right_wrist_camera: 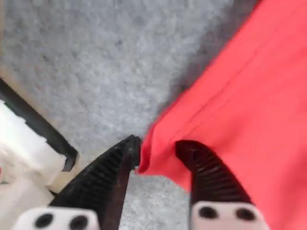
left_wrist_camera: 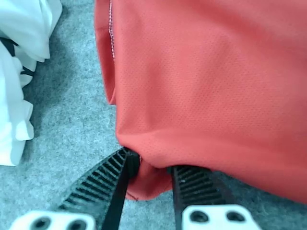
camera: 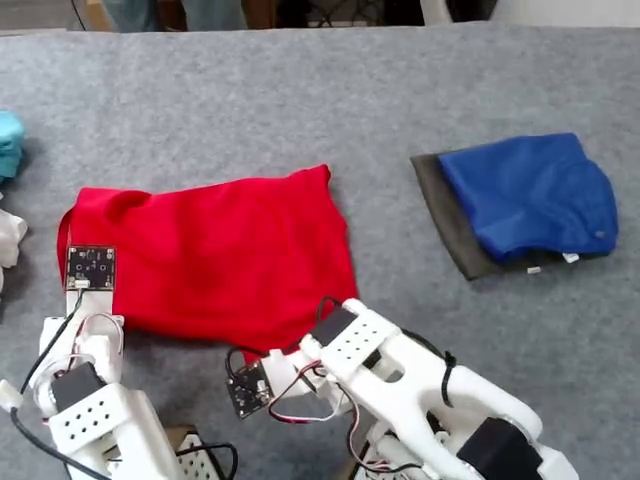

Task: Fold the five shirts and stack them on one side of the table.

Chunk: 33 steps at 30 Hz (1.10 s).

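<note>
The grey table (camera: 300, 100) has a felt-like, nubbly cover, and the widest bare stretch runs along the far side and down the gap between the 2 groups of clothes. The red shirt (camera: 220, 255) is the biggest thing on it: a smooth, finely meshed knit spread flat left of centre, roughly rectangular, its far edge slanting up to a pointed corner and its near edge touching both arms. Well apart to the right lies a stack of 2 – the blue shirt (camera: 530, 195), folded into a rounded, slightly puffy pad, on top of the dark grey shirt (camera: 450, 225), whose straight left and near edges stick out from under it. At the table's left edge a crumpled white garment (left_wrist_camera: 19, 96) lies just beside the red shirt's sleeve end, with a narrow strip of bare cover between them, and a teal garment (camera: 8, 140) sits farther back on that same edge. The left gripper (left_wrist_camera: 152, 163), with black ribbed fingers, is closed narrowly on a bunched near-left corner of the red shirt; the right gripper (right_wrist_camera: 158, 149) is still closing on the hemmed near-right corner – its stitched seam runs out of the jaws.
</note>
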Motion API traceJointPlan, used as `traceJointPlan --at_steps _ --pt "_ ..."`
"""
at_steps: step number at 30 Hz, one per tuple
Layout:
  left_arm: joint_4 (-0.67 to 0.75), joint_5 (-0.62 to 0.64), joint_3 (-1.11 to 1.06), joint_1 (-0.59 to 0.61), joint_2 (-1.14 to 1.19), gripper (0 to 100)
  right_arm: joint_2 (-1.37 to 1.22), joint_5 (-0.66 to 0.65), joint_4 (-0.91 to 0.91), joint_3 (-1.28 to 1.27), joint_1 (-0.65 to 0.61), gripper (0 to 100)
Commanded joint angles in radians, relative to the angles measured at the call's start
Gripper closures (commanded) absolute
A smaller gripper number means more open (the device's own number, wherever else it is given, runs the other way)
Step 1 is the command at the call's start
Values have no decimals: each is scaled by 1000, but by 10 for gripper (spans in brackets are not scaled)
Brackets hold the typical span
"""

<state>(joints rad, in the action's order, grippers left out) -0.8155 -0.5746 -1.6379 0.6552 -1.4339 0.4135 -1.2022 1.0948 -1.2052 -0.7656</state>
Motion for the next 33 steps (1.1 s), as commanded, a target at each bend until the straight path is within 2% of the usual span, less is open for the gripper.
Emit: traceJointPlan --at_steps 1,7,11,19,25,31,33 --pt "11 5 4 8 -8 878 -50 11 -3 -41 6 963" --pt "9 8 12 8 -8 878 -48 21 23 42 98 969" --pt "-2 12 39 12 -8 878 -48 55 120 179 157 970" --pt "-166 40 320 -4 2 873 -56 109 238 386 233 970" --pt "-379 6 417 1 2 771 -56 132 304 394 259 971" --pt "-657 -21 559 4 3 750 -58 132 316 394 356 984" --pt "-690 -32 599 35 3 748 -58 135 330 394 364 984"
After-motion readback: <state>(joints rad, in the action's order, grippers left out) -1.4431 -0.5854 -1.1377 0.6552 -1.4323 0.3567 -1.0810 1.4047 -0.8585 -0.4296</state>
